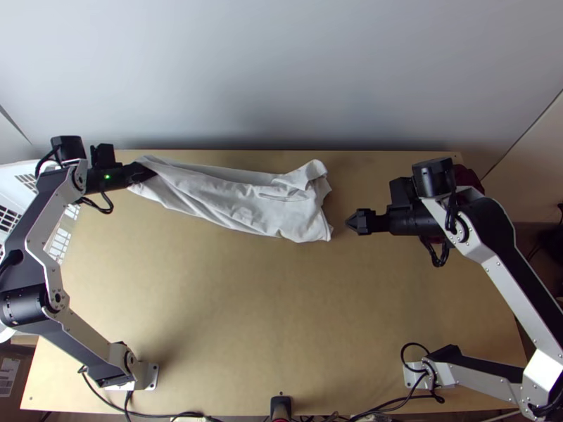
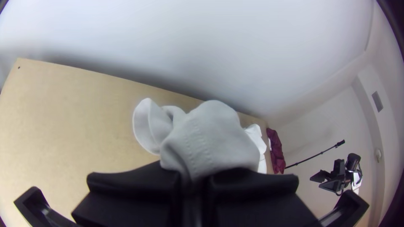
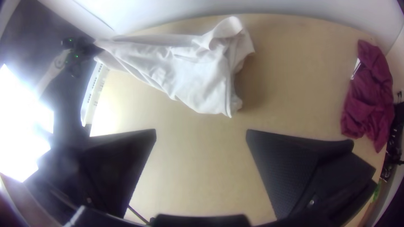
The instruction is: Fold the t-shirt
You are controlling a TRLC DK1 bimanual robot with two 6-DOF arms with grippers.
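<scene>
Folding was judged hardly begun: bunched t-shirt [image 1: 243, 204] was pinched at far side of the counter [image 1: 274, 309] by jaws of left gripper [image 1: 146, 174], jaws of right gripper [image 3: 202, 135] were set wide, and flattening was left.

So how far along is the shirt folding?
Nothing looks finished: the t-shirt is bunched in a long strip, not squarely folded. In hand: the left end effector grips one end. Remaining: probably flattening it and all neat folds; the right end effector is open, off the cloth.
</scene>
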